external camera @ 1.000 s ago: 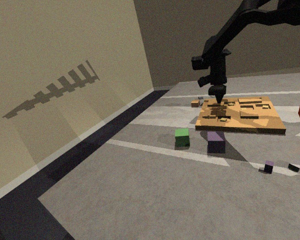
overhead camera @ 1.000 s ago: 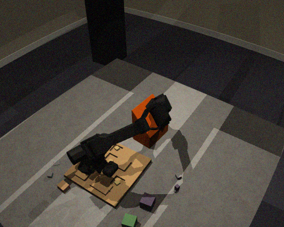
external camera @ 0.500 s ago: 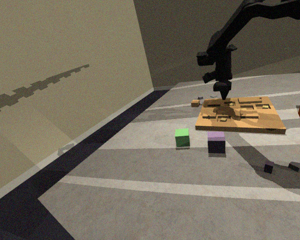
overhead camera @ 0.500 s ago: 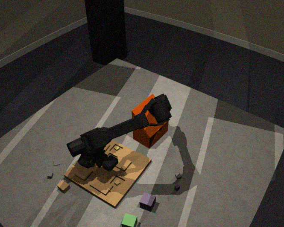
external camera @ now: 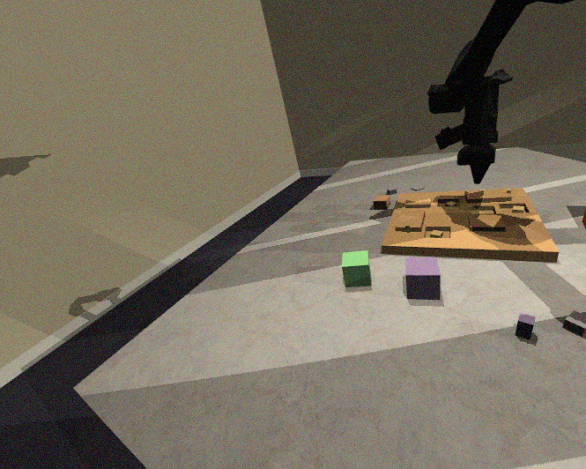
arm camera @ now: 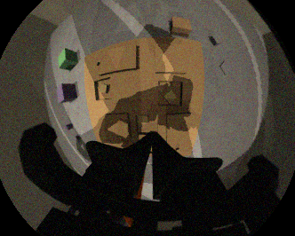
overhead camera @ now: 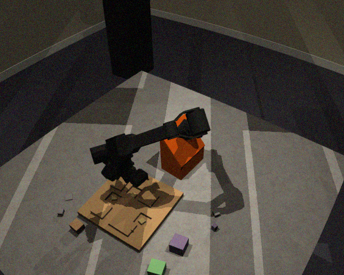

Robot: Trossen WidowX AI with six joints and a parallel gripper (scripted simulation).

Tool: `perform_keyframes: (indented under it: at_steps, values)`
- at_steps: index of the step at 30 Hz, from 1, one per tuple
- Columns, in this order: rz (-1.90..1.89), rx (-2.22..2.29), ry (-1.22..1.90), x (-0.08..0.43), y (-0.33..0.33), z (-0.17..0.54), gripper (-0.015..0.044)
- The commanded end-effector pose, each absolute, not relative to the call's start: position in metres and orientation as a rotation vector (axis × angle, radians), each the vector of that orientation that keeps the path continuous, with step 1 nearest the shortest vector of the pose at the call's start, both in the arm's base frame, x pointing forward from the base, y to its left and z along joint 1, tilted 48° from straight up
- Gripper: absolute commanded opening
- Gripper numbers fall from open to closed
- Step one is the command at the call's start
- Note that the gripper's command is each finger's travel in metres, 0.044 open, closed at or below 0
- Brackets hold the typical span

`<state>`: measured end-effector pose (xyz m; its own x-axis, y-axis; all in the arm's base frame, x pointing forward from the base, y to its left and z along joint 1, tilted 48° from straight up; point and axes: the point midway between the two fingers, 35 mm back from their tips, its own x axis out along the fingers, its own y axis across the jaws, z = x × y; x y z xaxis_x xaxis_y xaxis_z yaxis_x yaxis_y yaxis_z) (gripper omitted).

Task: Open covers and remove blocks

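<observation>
The wooden puzzle board (overhead camera: 167, 193) (external camera: 515, 247) (arm camera: 196, 58) lies flat, partly under the arm's shadow. Flat wooden covers, such as the front left one (external camera: 410, 219), lie beside open wells, such as the front well (overhead camera: 141, 219) (external camera: 436, 233). Small pale shapes show in the wells; I cannot tell what they are. A green block (overhead camera: 156, 265) (external camera: 355, 268) (arm camera: 68, 59), a purple block (overhead camera: 179, 243) (external camera: 422, 277) (arm camera: 67, 92) and an orange-brown block (overhead camera: 76, 225) (external camera: 382, 202) (arm camera: 181, 26) rest off the board. My gripper (external camera: 478, 180) (arm camera: 153, 134) is shut and empty above the board's back half.
A small purple cube (overhead camera: 214, 227) (external camera: 525, 326) and a small grey piece (overhead camera: 216, 214) (external camera: 576, 323) lie on one side of the board. A small dark piece (overhead camera: 60, 212) (arm camera: 213, 40) lies beyond the orange-brown block. A large orange box (overhead camera: 182, 156) stands near the board.
</observation>
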<state>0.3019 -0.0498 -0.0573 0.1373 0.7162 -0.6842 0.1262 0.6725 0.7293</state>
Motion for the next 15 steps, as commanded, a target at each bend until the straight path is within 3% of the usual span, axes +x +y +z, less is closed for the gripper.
perform_keyframes:
  at_steps: [1,15]
  values:
    - [0.473,0.785,1.403,0.275,-0.051,-0.061,0.0000]
    - [0.434,0.848,1.424,0.216,-0.042,-0.068,0.0000]
